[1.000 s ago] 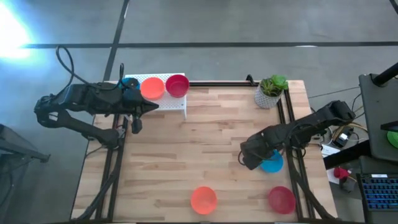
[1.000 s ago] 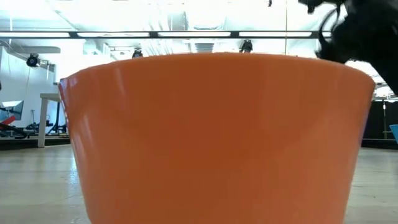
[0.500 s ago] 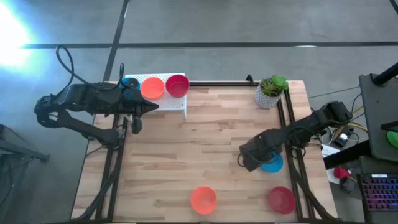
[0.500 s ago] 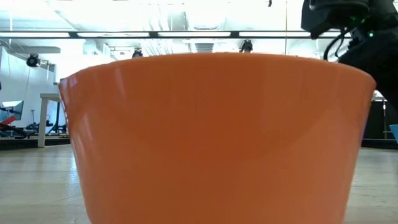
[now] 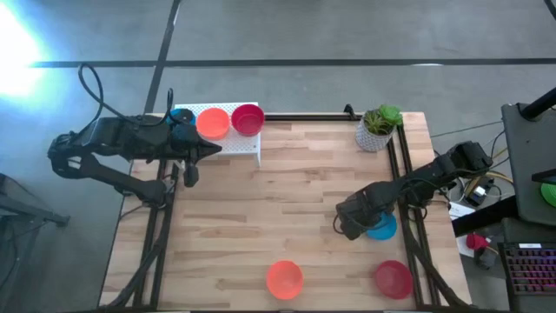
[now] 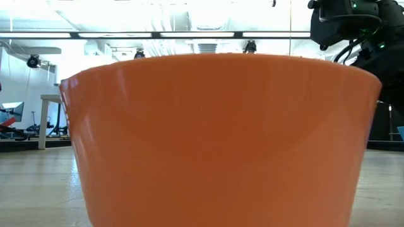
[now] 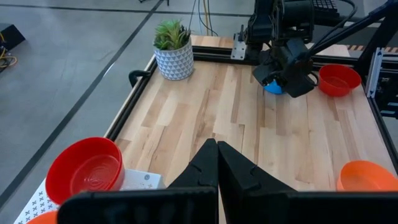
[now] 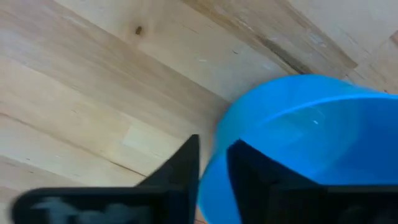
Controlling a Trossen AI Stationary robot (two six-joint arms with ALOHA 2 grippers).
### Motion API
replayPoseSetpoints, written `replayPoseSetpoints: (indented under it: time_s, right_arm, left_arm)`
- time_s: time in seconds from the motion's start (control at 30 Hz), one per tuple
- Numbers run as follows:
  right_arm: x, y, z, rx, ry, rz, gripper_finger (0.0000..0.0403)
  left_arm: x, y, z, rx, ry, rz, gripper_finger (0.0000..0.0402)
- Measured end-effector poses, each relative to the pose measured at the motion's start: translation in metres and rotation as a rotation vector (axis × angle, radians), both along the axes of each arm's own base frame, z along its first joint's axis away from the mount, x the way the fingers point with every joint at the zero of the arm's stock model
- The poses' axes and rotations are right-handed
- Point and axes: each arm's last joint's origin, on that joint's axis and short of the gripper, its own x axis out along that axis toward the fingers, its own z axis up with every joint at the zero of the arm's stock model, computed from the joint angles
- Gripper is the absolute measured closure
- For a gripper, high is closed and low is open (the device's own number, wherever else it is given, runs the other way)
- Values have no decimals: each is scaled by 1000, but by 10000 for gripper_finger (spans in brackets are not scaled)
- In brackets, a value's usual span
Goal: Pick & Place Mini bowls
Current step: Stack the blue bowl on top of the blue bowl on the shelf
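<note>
The right wrist view shows the right gripper (image 8: 212, 168) with one finger inside and one outside the rim of the blue bowl (image 8: 305, 149), nearly closed on its wall, probably to lift it. This bowl sits near the table's (image 5: 287, 200) right edge. The left gripper (image 5: 208, 149) waits shut and empty beside the white tray (image 5: 248, 145).
</note>
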Motion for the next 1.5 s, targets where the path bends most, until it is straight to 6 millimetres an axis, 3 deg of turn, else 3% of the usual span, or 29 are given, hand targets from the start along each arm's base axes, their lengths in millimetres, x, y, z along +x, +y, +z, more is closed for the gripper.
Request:
replayPoseSetpoints:
  time_s: [0.1,0.3,0.53,0.8,1.07,1.2,1.5]
  right_arm:
    - [0,0,0,-16,-5,0,382]
    - [9,1,11,-31,-57,-1,393]
    - [37,4,53,-82,-231,55,395]
    - [62,-14,105,-231,-420,114,395]
    - [79,-34,130,-313,-514,188,395]
    - [104,-37,133,-333,-526,305,395]
    - [174,-38,136,-301,-611,768,395]
  left_arm:
    - [0,0,0,0,0,0,402]
    - [0,0,0,1,0,-1,402]
    - [0,0,0,1,1,-1,402]
    - [-1,0,-1,-1,15,1,402]
    - [-1,0,-2,-25,20,13,402]
    - [-1,0,-2,-26,19,13,401]
    - [-2,0,-2,-27,22,14,401]
